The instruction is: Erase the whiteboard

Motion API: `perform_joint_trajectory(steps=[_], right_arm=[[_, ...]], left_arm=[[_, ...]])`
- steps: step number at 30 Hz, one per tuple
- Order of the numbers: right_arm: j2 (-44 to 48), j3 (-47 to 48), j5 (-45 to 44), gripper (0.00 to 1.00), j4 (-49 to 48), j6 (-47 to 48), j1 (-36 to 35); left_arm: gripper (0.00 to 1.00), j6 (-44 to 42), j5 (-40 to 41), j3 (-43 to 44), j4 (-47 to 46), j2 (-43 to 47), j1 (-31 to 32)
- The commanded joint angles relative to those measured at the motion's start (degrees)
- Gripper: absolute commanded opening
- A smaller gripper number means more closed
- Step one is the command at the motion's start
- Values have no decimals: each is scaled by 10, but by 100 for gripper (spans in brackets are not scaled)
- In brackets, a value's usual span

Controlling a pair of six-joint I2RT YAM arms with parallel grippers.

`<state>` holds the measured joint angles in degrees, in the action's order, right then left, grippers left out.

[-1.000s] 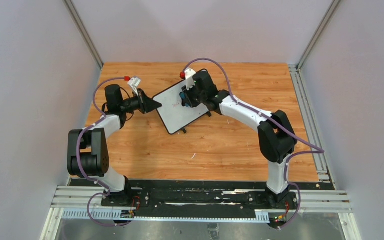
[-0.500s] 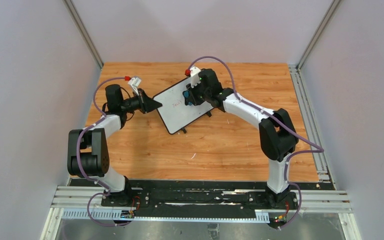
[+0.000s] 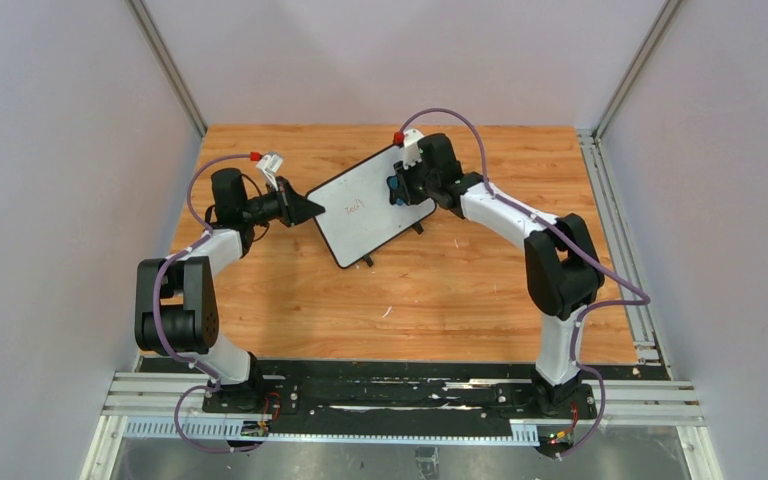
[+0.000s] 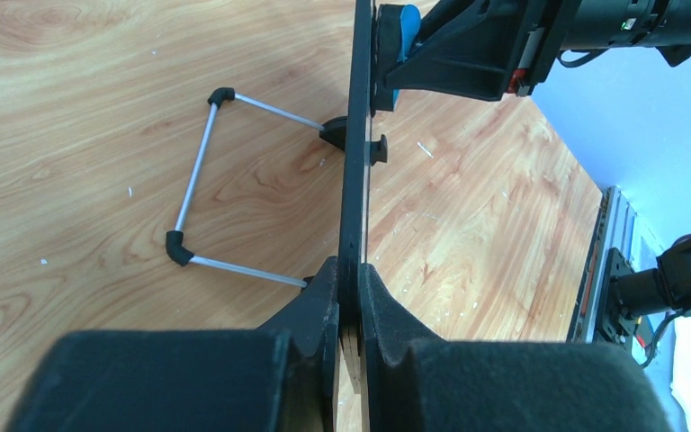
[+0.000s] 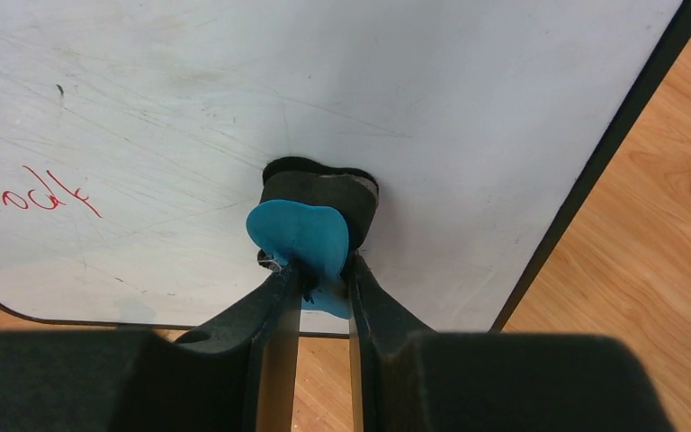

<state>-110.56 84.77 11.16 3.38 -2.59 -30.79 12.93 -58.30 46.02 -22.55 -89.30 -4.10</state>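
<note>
My left pincer clamps the board by its edge where it stands on the bench. My right pincer grips the eraser, pressed to a bare patch. The red writing is not yet wiped, so the real work is left.

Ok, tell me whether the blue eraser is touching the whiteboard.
Touching. The right wrist view shows the blue eraser, black pad first, pressed flat against the whiteboard, no gap.
</note>
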Motion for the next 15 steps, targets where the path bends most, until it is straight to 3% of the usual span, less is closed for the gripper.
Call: perform_joint_trajectory(steps=[1,15], right_arm=[[-10,-1,-38,1,-19,-1,-32],[-27,45,-32,1,-13,-21,-160]], left_arm=[[0,-54,29,-2,28,-5,-2],[0,-58,30,-3,34,-2,-2]])
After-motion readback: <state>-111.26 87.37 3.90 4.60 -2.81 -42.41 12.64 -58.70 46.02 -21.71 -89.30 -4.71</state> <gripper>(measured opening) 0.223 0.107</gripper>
